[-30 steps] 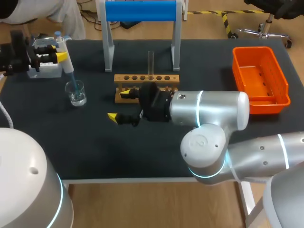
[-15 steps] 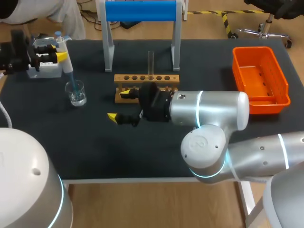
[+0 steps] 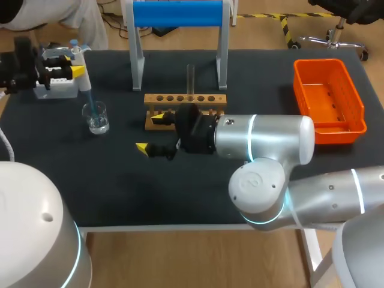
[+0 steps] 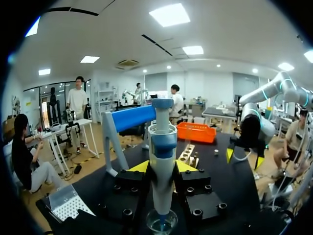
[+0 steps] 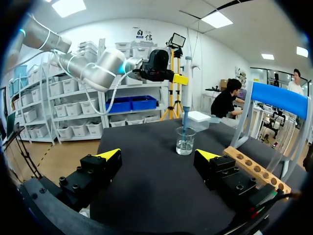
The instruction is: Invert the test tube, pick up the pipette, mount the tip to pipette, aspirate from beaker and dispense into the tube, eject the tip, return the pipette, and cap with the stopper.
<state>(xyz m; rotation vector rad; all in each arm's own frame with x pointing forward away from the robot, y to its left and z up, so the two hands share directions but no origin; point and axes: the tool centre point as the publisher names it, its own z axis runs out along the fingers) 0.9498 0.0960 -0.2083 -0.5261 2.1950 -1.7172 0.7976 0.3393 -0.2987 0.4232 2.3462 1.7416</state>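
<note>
My left gripper (image 3: pixel 67 67) is shut on the white and blue pipette (image 3: pixel 82 73) and holds it upright at the table's far left. The pipette's blue tip dips into the small glass beaker (image 3: pixel 96 117). In the left wrist view the pipette (image 4: pixel 163 156) stands between the yellow fingertips, with the beaker (image 4: pixel 161 223) right under it. A clear test tube (image 3: pixel 191 78) stands upright in the wooden rack (image 3: pixel 207 99). My right gripper (image 3: pixel 150 133) hovers wide open in front of the rack's left end with nothing in it. In its own view the right gripper (image 5: pixel 159 154) faces the beaker (image 5: pixel 186 141).
A white tip box (image 3: pixel 57 89) sits behind the beaker at the far left. A blue-topped stand (image 3: pixel 178 13) rises behind the rack. An orange bin (image 3: pixel 329 99) lies at the right edge. My right arm's big joint (image 3: pixel 264 141) hangs over the table's middle front.
</note>
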